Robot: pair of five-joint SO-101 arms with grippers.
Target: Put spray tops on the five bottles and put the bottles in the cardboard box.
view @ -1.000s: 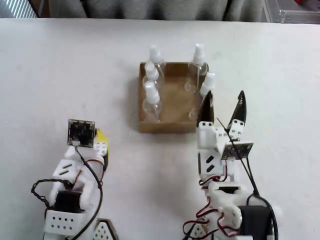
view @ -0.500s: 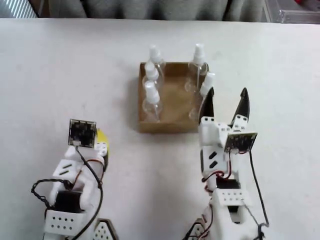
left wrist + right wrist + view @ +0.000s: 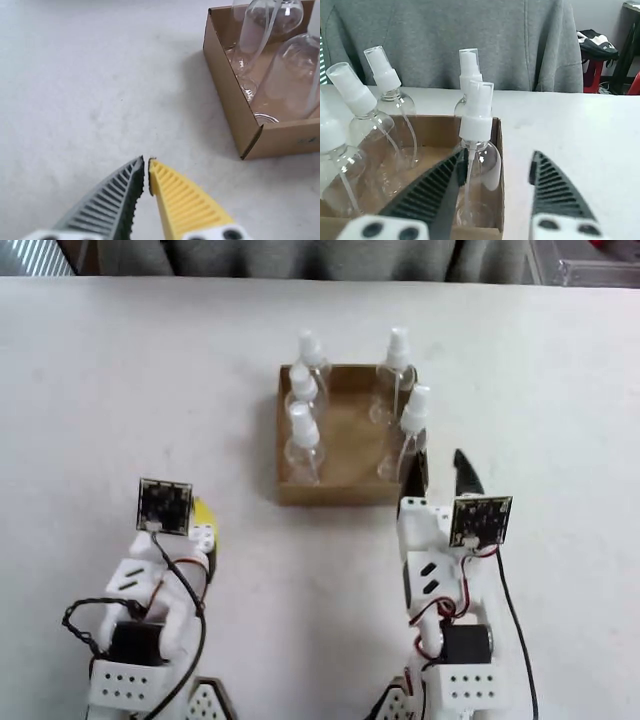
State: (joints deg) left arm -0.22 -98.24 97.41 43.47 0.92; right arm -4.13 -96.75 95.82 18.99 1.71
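Table [image 3: 150, 360]: white, matte.
Cardboard box [image 3: 345, 490]: open-topped, mid-table, ahead of both arms.
Right gripper [image 3: 438, 478]: black jaws spread wide, empty, tips at box's near right corner.
Left gripper [image 3: 146, 165]: grey and yellow jaws almost closed, nothing between, over bare table, well apart from box.
Five bottles [image 3: 303, 440]: clear, upright in box, three along left wall, two along right. Layout plain from high view.
Left wrist view cuts off white spray tops [image 3: 398, 340].
Right wrist view adds dip tubes [image 3: 410, 134] inside.
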